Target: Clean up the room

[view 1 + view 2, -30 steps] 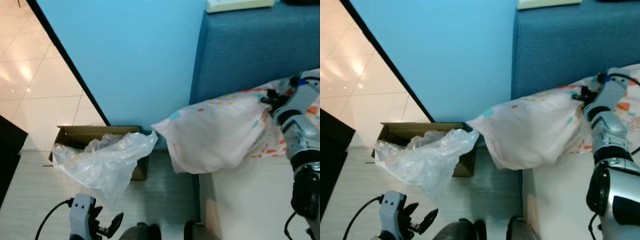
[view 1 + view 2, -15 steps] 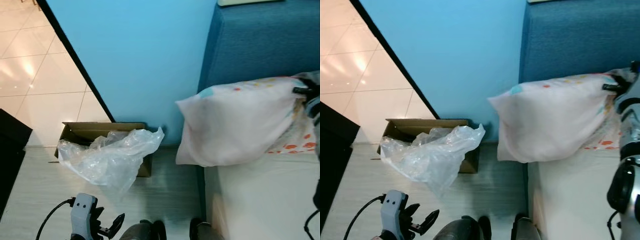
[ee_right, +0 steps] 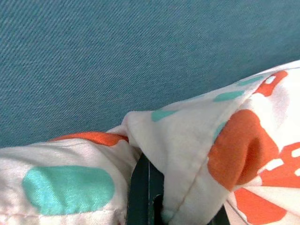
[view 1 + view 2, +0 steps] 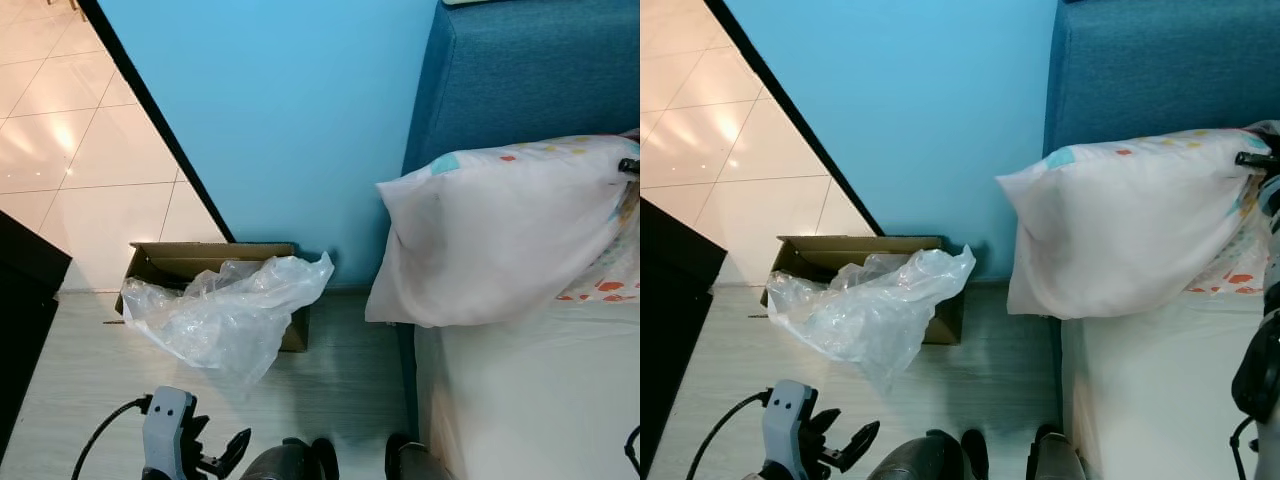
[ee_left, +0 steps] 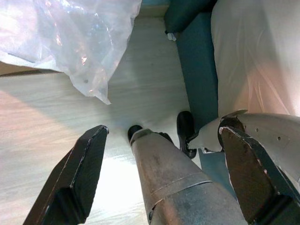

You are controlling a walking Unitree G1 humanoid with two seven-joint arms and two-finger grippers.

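i have the right gripper [image 4: 1252, 160] clamped on the pillow [image 4: 505, 235] corner, fabric bunched over its fingers. over the last second the pillow has swung from overhanging the floor to the mattress [image 4: 540, 400] head edge, against the blue headboard [image 4: 530, 80]. nearly placed. left gripper [image 5: 159, 173] hangs low, fingers spread, holding nothing. plastic bag [image 4: 225, 315] and cardboard box [image 4: 160, 262] remain untidied.

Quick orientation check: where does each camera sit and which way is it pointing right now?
Eye views: head, looking down at box, plastic, pillow, bed; left gripper low.
Left wrist: faces the floor, open fingers, own leg.
Right wrist: right gripper pinching pillow against headboard.
Shared: pillow, plastic.
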